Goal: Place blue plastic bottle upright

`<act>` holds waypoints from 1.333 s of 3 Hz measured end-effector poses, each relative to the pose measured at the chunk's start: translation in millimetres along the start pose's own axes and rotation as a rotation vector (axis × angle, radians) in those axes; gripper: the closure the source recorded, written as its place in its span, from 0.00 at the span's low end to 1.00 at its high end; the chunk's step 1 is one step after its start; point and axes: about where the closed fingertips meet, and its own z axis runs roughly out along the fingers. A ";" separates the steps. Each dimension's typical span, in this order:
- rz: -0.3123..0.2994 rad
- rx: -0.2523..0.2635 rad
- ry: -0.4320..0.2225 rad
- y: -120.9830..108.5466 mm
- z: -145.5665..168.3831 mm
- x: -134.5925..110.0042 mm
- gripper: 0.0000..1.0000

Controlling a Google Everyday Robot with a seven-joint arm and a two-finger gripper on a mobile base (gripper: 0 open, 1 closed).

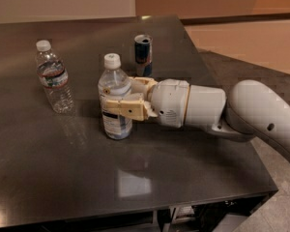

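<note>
The blue plastic bottle, clear with a white cap and a white-and-pale-blue label, stands upright on the dark table near its middle. My gripper reaches in from the right and is opening around the bottle's middle. One tan finger lies across the front of the bottle and the other is behind it. The bottle's base rests on the table or sits just above it.
A ribbed clear bottle with a dark band label stands upright to the left. A small blue-and-silver can stands behind the gripper. The table's right edge runs under my arm, with carpet floor beyond.
</note>
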 end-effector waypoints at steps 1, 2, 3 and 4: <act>-0.023 -0.005 -0.012 -1.0 2.0 -2.8 0.59; 0.010 -0.002 -0.013 -2.3 3.5 -2.3 0.37; 0.036 0.002 -0.013 -3.6 5.0 -1.9 0.13; 0.059 0.005 -0.014 -5.1 6.8 -1.4 0.00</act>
